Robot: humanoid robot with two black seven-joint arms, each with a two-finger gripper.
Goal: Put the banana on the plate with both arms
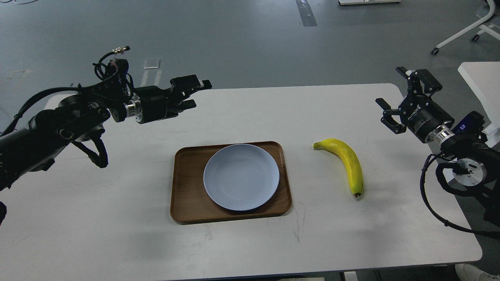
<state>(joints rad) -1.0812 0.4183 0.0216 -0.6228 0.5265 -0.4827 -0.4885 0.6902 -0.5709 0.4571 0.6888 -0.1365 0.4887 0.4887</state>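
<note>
Nearest the camera, bare white tabletop (250, 249) is showing fine scratches and carrying nothing along its front edge. Beyond it a brown wooden tray (186, 203) is lying flat at centre, and the pale blue-grey plate (241, 176) is sitting inside the tray, pushed toward its right side, with nothing on it.

Task item: the banana (349, 161) is lying on the table right of the tray, well apart from it, greenish stem end pointing toward the tray and dark tip pointing toward the front edge. Nothing is touching it.

Left gripper (194, 93) is hovering above the far left of the table, its fingers spread with a visible gap and holding nothing. Right gripper (395, 97) is hanging at the right edge, beyond the banana; its fingers appear spread wide and empty, though it is being viewed at an angle.

Handling judgement: the banana is looking light, fairly stiff along its length, soft under pressure and smooth-skinned, so a hard pinch is risking bruising and a loose one is risking rolling. Taking hold across the thick middle of the curve, jaws set crosswise to its length, is appearing soundest; the stem end is narrower and less stable.
</note>
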